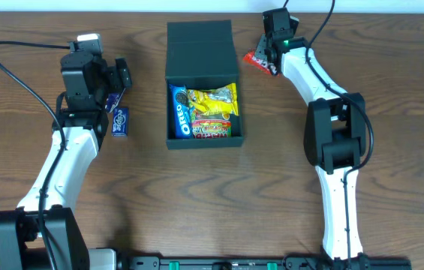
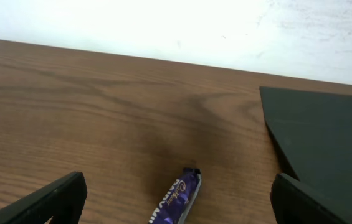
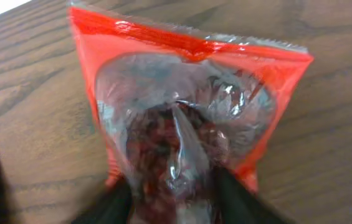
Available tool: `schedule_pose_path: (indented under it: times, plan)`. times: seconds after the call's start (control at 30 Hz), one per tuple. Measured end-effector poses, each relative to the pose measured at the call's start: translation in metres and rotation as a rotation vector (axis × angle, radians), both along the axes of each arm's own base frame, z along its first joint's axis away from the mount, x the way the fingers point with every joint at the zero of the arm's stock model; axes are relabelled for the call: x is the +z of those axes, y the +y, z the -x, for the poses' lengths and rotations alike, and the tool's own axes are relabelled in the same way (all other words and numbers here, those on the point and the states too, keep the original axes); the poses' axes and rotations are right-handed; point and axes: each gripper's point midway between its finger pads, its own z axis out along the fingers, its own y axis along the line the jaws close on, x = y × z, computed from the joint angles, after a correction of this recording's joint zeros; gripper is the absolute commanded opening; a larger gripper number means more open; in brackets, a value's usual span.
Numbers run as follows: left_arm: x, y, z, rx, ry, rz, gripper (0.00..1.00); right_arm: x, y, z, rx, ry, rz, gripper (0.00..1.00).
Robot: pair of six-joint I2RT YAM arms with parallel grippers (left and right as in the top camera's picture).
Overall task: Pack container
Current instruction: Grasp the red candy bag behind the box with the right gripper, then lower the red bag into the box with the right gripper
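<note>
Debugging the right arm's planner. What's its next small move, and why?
Probably lift the red packet slightly: the right gripper seems shut on its end, and it lies on the table beside the open box.

- Soft, even light from above covers the brown wood-grain table (image 1: 196,195); the dark teal-black square cardboard box (image 1: 199,46) throws a faint shadow.
- Right of the box, white glare streaks the blurred red-and-clear crinkled plastic snack packet (image 3: 188,124).
- Left of it, soft shadow lies beyond the purple foil chocolate bar (image 2: 179,196).

Dark container (image 1: 202,52) lies open mid-table, apparently half-full of snacks.
</note>
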Motion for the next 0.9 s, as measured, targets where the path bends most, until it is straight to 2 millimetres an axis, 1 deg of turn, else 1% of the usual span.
schedule_pose_path:
  times: [0.07, 0.17, 0.27, 0.4, 0.5, 0.53, 0.57, 0.63, 0.7, 0.77, 0.8, 0.83, 0.9]
  plan:
    - [0.0, 0.0, 0.0, 0.0, 0.001, 0.0, 0.95, 0.005, -0.002, 0.001, -0.007, 0.004, 0.005, 0.09]
    - [0.0, 0.0, 0.0, 0.0, 0.0, 0.0, 0.95, 0.011, -0.004, 0.005, -0.015, 0.017, 0.012, 0.02]
    - [0.0, 0.0, 0.0, 0.0, 0.0, 0.0, 0.95, 0.012, -0.006, 0.013, -0.01, 0.049, 0.023, 0.01]
    - [0.0, 0.0, 0.0, 0.0, 0.0, 0.0, 0.95, 0.021, -0.006, 0.022, 0.05, 0.079, 0.059, 0.01]
    - [0.0, 0.0, 0.0, 0.0, 0.0, 0.0, 0.95, 0.033, -0.003, 0.028, 0.137, 0.088, 0.097, 0.01]
    - [0.0, 0.0, 0.0, 0.0, 0.0, 0.0, 0.95, 0.041, 0.0, 0.029, 0.176, 0.082, 0.11, 0.01]
    - [0.0, 0.0, 0.0, 0.0, 0.001, 0.0, 0.95, 0.051, 0.005, 0.03, 0.218, 0.069, 0.119, 0.01]
    - [0.0, 0.0, 0.0, 0.0, 0.0, 0.0, 0.95, 0.086, 0.023, 0.033, 0.341, 0.017, 0.137, 0.01]
    - [0.0, 0.0, 0.0, 0.0, -0.002, 0.0, 0.95, 0.128, 0.05, 0.045, 0.478, -0.042, 0.145, 0.01]
    - [0.001, 0.0, -0.001, 0.0, -0.006, 0.0, 0.95, 0.161, 0.079, 0.064, 0.617, -0.083, 0.149, 0.01]
    - [0.001, 0.0, -0.001, 0.0, -0.007, 0.0, 0.95, 0.168, 0.088, 0.071, 0.662, -0.091, 0.148, 0.01]
    - [0.002, 0.0, -0.001, 0.0, -0.008, 0.0, 0.95, 0.176, 0.101, 0.082, 0.73, -0.094, 0.146, 0.01]
    - [0.002, 0.0, -0.001, 0.0, -0.011, -0.001, 0.95, 0.177, 0.121, 0.102, 0.839, -0.071, 0.137, 0.01]
